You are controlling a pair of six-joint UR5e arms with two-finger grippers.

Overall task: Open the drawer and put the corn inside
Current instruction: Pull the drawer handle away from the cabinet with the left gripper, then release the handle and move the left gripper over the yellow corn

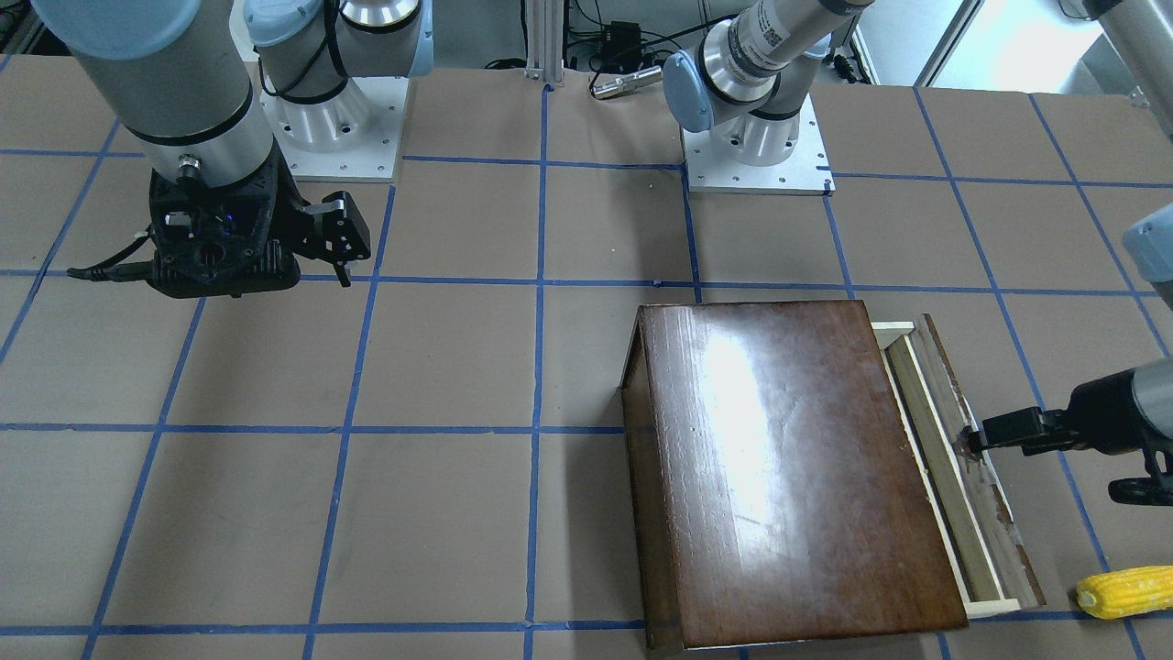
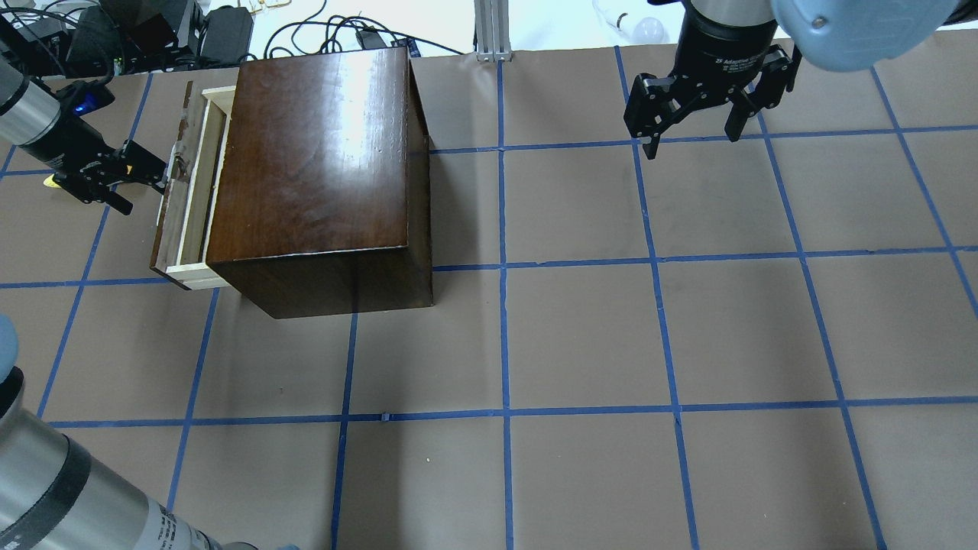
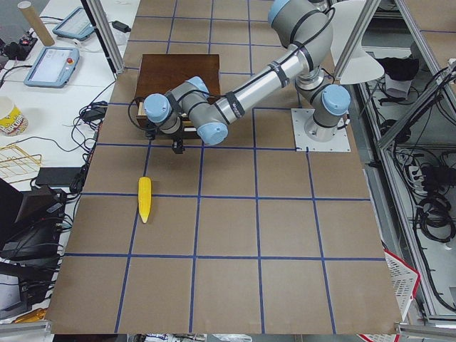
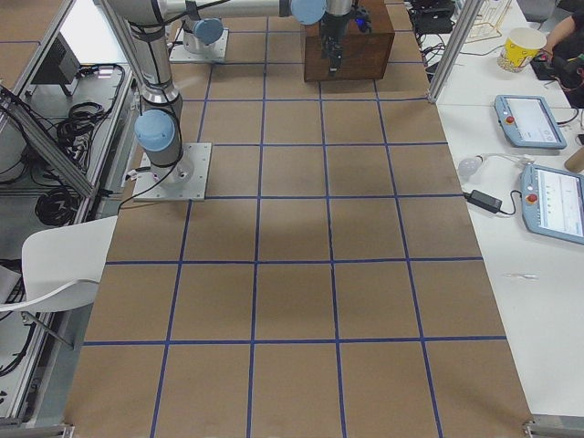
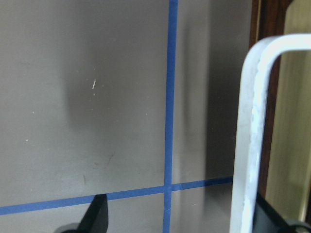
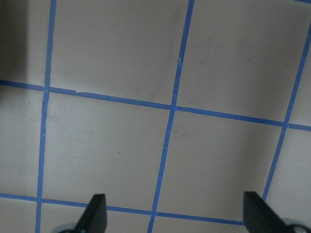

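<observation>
The dark-brown cabinet (image 1: 788, 467) (image 2: 321, 153) stands on the table. Its drawer (image 1: 944, 458) (image 2: 191, 198) is pulled partly out, so a strip of its pale wood tray shows behind the scuffed front panel. My left gripper (image 1: 1045, 464) (image 2: 144, 189) is open at the drawer front, with one finger against the panel. In the left wrist view the metal handle (image 5: 248, 145) stands between the spread fingers, close to the right one. The yellow corn (image 1: 1125, 591) (image 3: 144, 199) lies on the table beyond the drawer front. My right gripper (image 2: 691, 141) (image 6: 180, 218) is open and empty, far from the cabinet.
Blue tape lines grid the brown table (image 2: 581, 336). The two arm bases (image 1: 756, 156) (image 1: 334, 128) stand on the robot's side. Monitors, cables and a paper cup (image 3: 8, 117) lie on the side benches off the table.
</observation>
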